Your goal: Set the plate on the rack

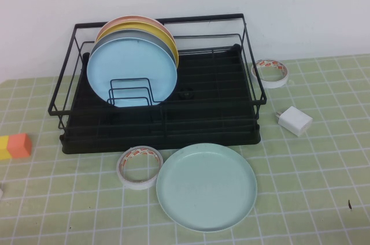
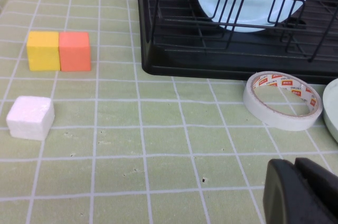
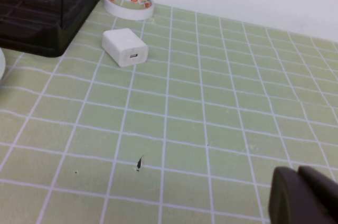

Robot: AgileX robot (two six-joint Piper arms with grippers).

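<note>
The pale mint-green plate lies flat on the table just in front of the black wire rack. Its rim edge shows in the left wrist view and the right wrist view. The rack also shows in the left wrist view and the right wrist view. Neither arm shows in the high view. My left gripper is shut and empty, high over the mat to the plate's left. My right gripper is shut and empty, over the mat to the plate's right.
A sky-blue plate stands in the rack's left dividers, with grey, yellow and pink plates behind it. A tape roll touches the mint plate's left. Another tape roll and a white charger lie right. Orange and yellow blocks sit left.
</note>
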